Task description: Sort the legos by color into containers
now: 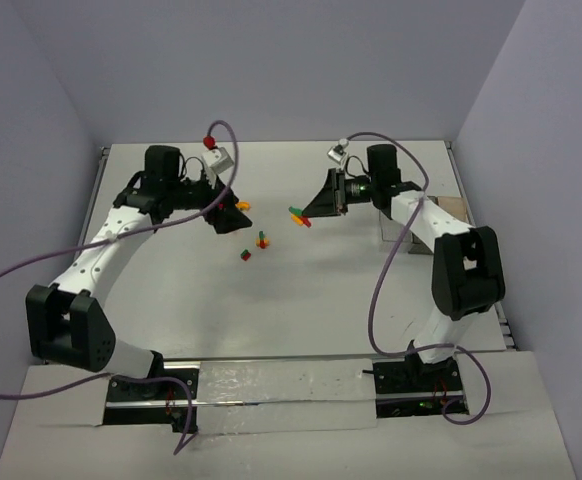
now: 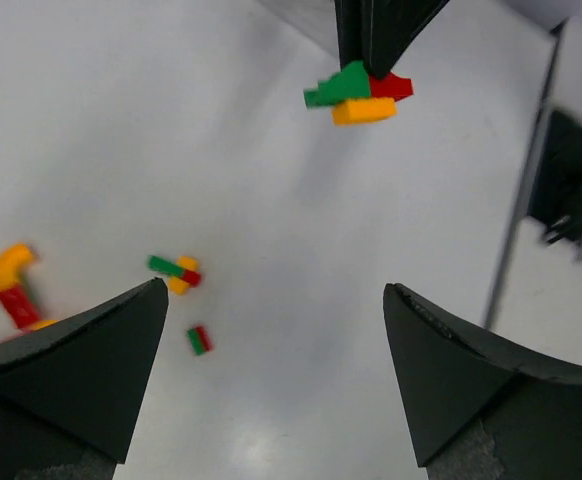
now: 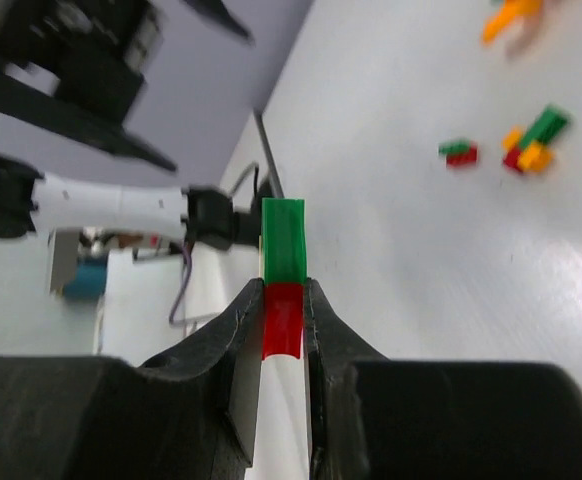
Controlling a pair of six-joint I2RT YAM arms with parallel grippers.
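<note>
right wrist view: right hand [image 3: 283, 295] clamped on lego clump [image 3: 283, 240]

green-over-red bricks sit pinched between its fingertips; top view puts the clump midway across the bench [image 1: 301, 320]. left hand [image 2: 273, 292] spread wide, holding nothing. loose legos [image 1: 261, 240] lie between the two hands, apart from both.

left hand [image 2: 276, 290]: spread wide over tabletop [image 2: 271, 190]; right hand [image 2: 371, 62]: pinching green-red-orange lego cluster [image 2: 359, 95]; loose legos [image 2: 176, 272]: lower left

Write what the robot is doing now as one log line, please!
left gripper: open | right gripper: shut on lego cluster | loose legos: on table
</note>
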